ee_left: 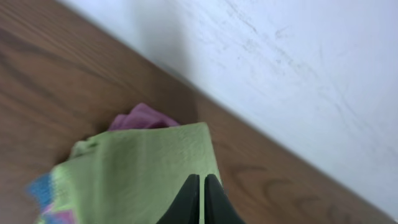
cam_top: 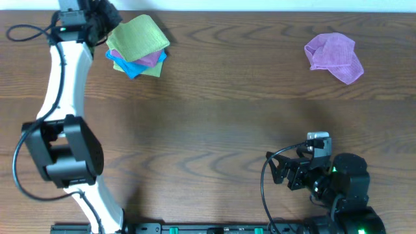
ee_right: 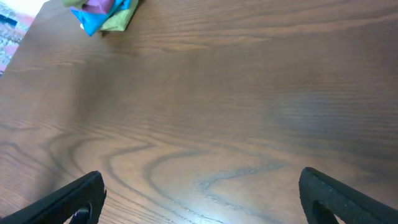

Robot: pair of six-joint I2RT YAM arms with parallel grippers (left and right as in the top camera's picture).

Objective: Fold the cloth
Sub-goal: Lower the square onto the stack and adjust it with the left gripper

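Left pincer [ee_left: 202, 182] was noted shut, tips together, over the soft, square-folded green cloth [ee_left: 137, 177]; right pincer [ee_right: 202, 190] was held wide apart.

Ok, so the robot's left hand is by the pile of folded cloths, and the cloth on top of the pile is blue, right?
Almost. The left hand is by the pile, but the one on top is the green cloth, not a blue one. The blue cloth is lower down, peeking out at the edge. The overhead view shows it.
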